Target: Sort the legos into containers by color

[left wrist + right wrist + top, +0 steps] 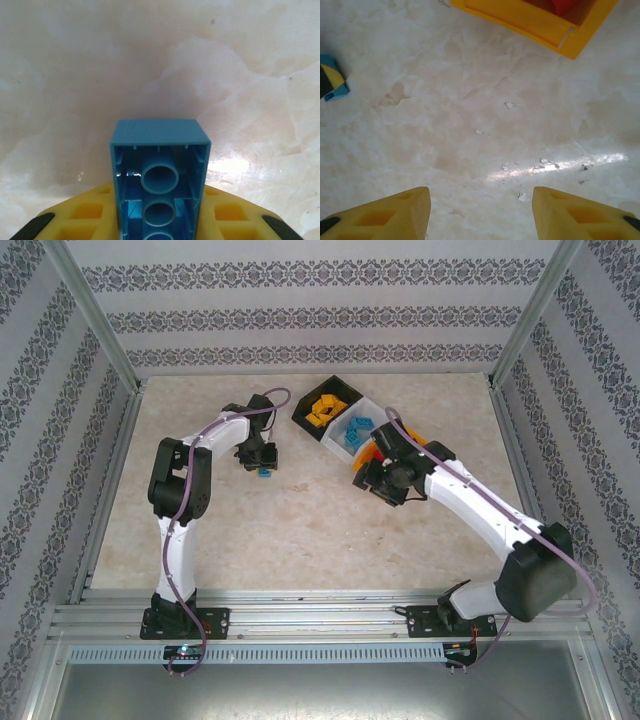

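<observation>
Over bare worktop (150, 60), grips a blue lego (160, 135) in the left hand (160, 215), long axis along the fingers. Needs carrying right and farther out, to the white-grey bin (371, 407) of blue bricks (352, 430). Holds right hand (480, 210) wide, empty, nearer that bin.

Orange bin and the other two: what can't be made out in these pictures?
1. Top view: orange bin mostly hidden under the right arm; its contents are unseen.
2. Right wrist view: the same bin is cut off by the top edge; one red piece shows partly.
3. Top view: bricks in the black bin and white bin are too small to count.
4. Left wrist view: blue brick is cut off by the bottom edge.
</observation>
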`<control>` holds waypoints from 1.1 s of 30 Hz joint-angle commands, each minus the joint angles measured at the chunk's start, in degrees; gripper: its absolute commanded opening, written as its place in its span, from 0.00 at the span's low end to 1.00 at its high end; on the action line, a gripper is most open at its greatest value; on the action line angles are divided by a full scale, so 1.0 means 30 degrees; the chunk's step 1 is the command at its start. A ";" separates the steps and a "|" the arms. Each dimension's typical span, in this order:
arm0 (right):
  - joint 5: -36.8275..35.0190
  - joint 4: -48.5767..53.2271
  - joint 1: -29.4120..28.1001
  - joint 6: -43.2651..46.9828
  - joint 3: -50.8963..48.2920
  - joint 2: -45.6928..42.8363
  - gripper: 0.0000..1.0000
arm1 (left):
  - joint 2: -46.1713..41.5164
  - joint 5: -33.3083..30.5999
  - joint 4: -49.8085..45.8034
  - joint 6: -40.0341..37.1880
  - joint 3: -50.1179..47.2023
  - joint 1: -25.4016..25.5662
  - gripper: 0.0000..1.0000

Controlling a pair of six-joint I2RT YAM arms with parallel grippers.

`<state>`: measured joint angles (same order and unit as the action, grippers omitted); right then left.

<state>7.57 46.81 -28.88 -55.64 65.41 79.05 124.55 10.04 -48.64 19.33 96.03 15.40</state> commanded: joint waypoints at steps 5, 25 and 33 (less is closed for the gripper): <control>0.2171 -0.0334 0.2598 0.0321 -0.3124 -0.3499 0.56 | -0.2197 0.3190 -0.0203 0.2790 -0.0416 0.0752 0.27; 0.6505 -0.1946 0.6530 0.3589 -0.7054 -0.8859 0.62 | 0.5079 0.7275 0.5042 1.1448 1.1738 0.4265 0.49; 0.2576 -0.2887 0.7012 0.5975 -0.7226 -1.0813 0.76 | 0.6499 0.6790 0.1014 0.9753 1.6685 0.4334 1.00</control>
<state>21.87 40.34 -8.54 -42.54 43.33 48.58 147.20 31.29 -37.47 51.83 144.46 27.81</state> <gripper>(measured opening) 0.760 0.976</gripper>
